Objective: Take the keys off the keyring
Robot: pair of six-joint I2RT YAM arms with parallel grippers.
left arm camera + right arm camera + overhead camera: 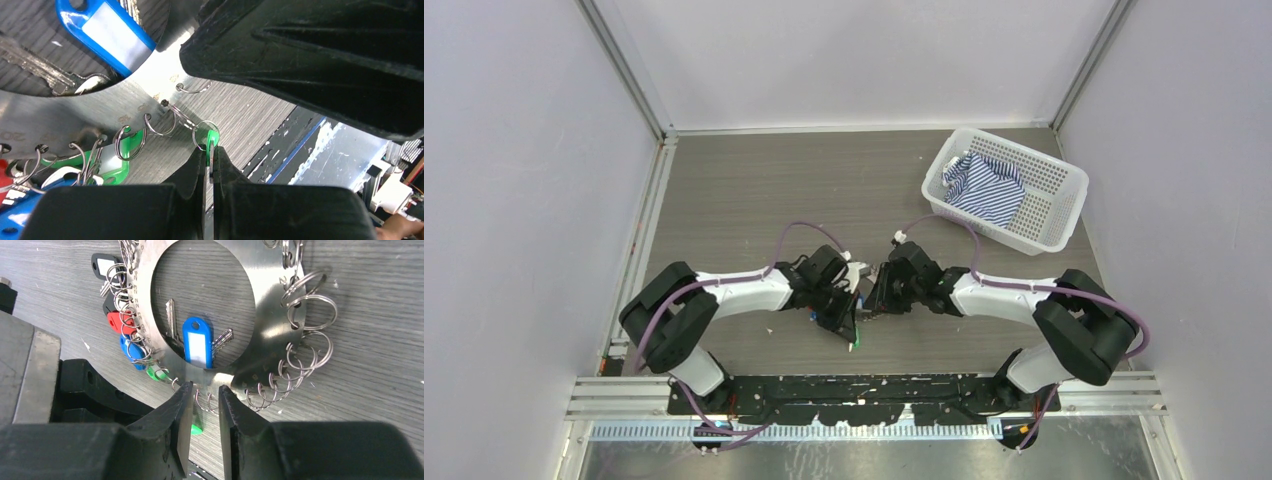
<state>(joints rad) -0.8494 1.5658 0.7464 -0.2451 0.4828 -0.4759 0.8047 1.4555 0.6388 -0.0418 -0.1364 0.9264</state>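
The keyring (270, 315) is a flat grey metal ring with many small wire loops on its rim. Keys with black, red, blue and green tags (122, 322) hang at its left side, and a blue tag (198, 342) with keys lies in its open centre. My right gripper (205, 392) is slightly open, its fingertips on either side of two wire loops at the ring's near rim. My left gripper (211, 150) is shut on a green key tag (213, 138) that hangs by a split loop from the keyring (100, 107). Both grippers meet at the table's near middle (861, 305).
A white perforated basket (1064, 190) holding a striped cloth (984, 190) stands at the back right. Metal frame rails run along the left side and the near edge (874, 390). The right gripper's black body (310, 55) is just to the right of the left gripper.
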